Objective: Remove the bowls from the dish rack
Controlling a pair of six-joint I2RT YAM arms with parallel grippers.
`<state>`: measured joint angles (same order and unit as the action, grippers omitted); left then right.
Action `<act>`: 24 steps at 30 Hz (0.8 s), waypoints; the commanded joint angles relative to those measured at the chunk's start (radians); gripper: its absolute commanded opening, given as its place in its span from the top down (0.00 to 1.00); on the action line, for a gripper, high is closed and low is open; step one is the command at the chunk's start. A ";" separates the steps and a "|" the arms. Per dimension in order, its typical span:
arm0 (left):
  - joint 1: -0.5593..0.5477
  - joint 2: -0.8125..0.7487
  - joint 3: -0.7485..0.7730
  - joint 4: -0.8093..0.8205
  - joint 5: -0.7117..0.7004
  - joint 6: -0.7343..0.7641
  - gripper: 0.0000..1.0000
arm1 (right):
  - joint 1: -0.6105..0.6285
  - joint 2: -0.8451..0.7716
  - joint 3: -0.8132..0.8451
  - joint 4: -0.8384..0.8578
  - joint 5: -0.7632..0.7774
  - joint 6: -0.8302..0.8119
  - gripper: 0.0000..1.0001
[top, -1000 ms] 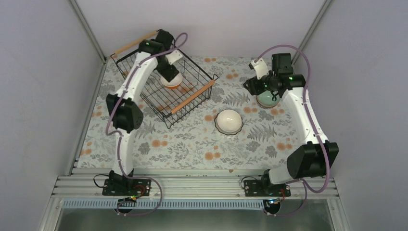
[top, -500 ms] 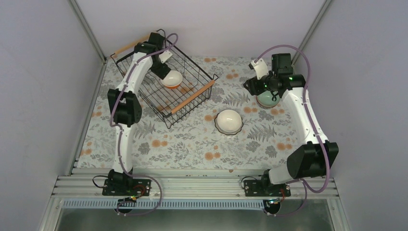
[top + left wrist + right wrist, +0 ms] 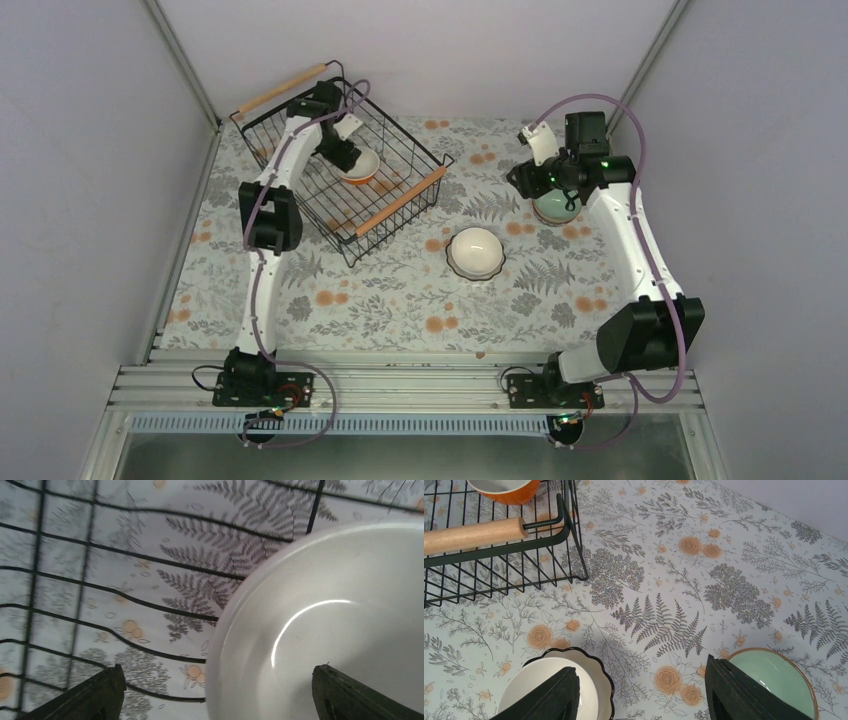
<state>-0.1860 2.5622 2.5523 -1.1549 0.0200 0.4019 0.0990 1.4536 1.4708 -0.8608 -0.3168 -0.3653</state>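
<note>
Reaching deeper now: the left gripper has swung off the top of the orange bowl and dropped to its ten o'clock edge, with the arm stretched further into the dish rack. The jaws stand wide apart, a touch wider than a second ago. One finger is outside the bowl's wall and the other over its white inside, with nothing pinched yet. That reads as a rim grab being lined up, so the only bowl I can see in the rack looks close to coming out.

The rack sits at ten o'clock on the table, with the bowl near its middle. Over at two o'clock nothing has changed. The right gripper hangs above the pale green bowl, fingers apart and nothing between them. The scallop-edged white bowl rests near the centre.

Now for room. Wire walls ring the orange bowl, and the wooden handle bars the four o'clock side. Straight up looks like the clean exit. Open floral cloth lies toward six o'clock, well apart from both set-down bowls.
</note>
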 commanded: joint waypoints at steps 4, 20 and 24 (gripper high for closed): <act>0.024 0.032 -0.002 -0.013 0.043 -0.028 0.14 | 0.010 -0.021 -0.015 0.018 0.001 0.012 0.39; 0.027 -0.044 -0.020 -0.062 0.177 -0.030 0.98 | 0.009 -0.025 -0.030 0.021 0.000 0.014 0.39; 0.027 -0.149 0.014 -0.048 0.192 -0.029 0.98 | 0.009 -0.029 -0.035 0.022 0.004 0.014 0.39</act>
<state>-0.1650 2.5347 2.5324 -1.2037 0.1947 0.3733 0.0990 1.4525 1.4513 -0.8562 -0.3172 -0.3649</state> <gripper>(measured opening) 0.068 0.609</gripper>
